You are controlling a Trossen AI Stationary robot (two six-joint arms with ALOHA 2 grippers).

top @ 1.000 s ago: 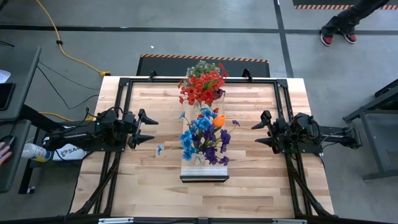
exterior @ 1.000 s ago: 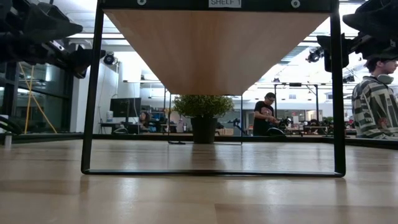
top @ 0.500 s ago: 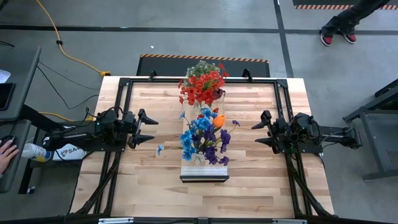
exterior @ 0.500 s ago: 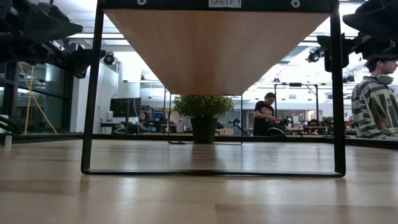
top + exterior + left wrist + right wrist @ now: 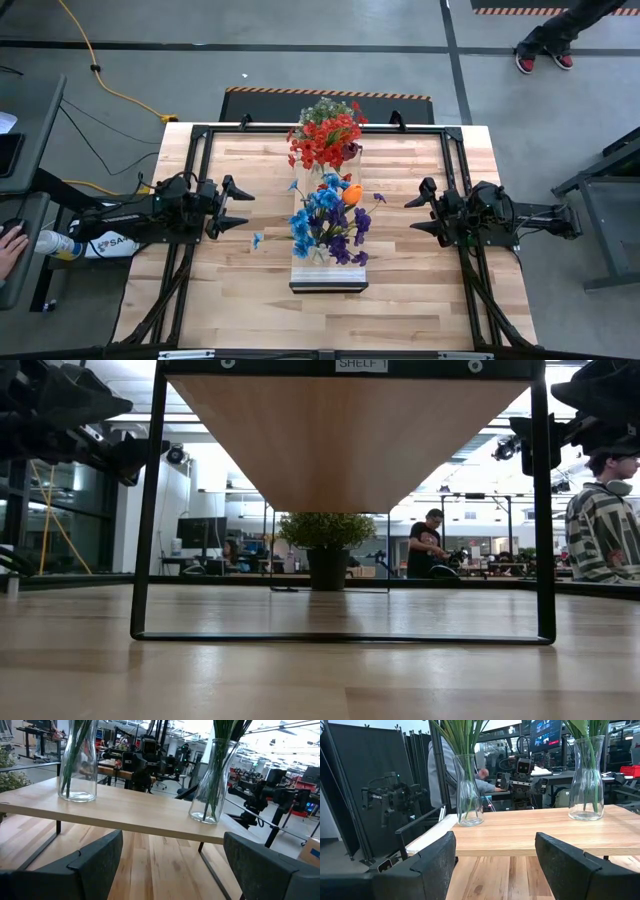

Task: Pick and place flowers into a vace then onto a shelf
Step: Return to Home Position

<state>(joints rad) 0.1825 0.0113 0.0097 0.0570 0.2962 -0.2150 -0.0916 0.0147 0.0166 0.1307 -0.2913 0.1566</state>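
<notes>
Flowers (image 5: 325,215) in two vases (image 5: 212,785) on shelf (image 5: 328,276), centre (placing apparently done). Left gripper (image 5: 240,207), right gripper (image 5: 415,213): parked either side, agape, empty, clear of blooms.

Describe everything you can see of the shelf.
The shelf is a long, narrow plank of light wood, raised on a black frame over the middle of the table. Two clear glass vases of flowers stand upright on it, apart. The left claw and right claw sit open either side, not touching.

Bright even overhead light, soft shadows, backlit glare behind, sharp focus
</notes>
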